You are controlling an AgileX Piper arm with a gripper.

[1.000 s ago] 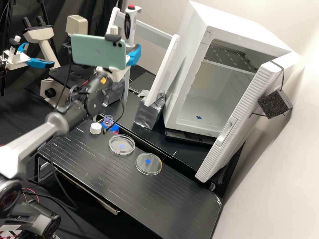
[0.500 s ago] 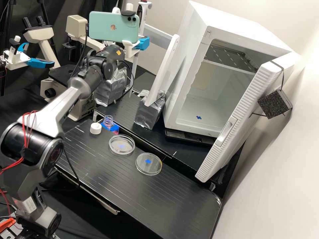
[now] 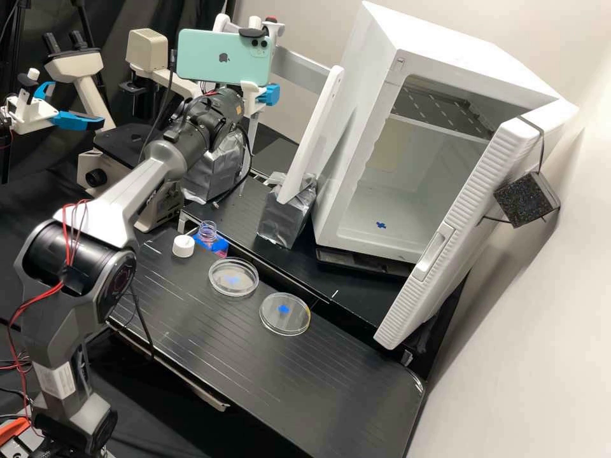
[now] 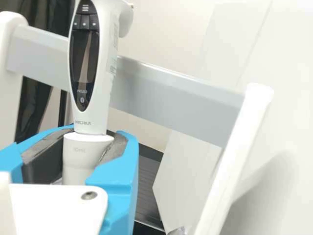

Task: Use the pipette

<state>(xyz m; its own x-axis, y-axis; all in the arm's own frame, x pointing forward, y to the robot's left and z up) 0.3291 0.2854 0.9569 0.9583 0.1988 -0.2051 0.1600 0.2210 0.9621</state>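
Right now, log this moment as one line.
tool: closed on pipette; pipette: near upright, before grey crossbar; bottle: uncapped; white cap: beside bottle; petri dishes: two, on bench

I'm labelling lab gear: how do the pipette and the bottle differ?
The pipette is white with a dark display; the bottle is clear, with pink showing. The pipette is held in the gripper; the bottle stands uncapped beside the white cap. Both are roughly upright.
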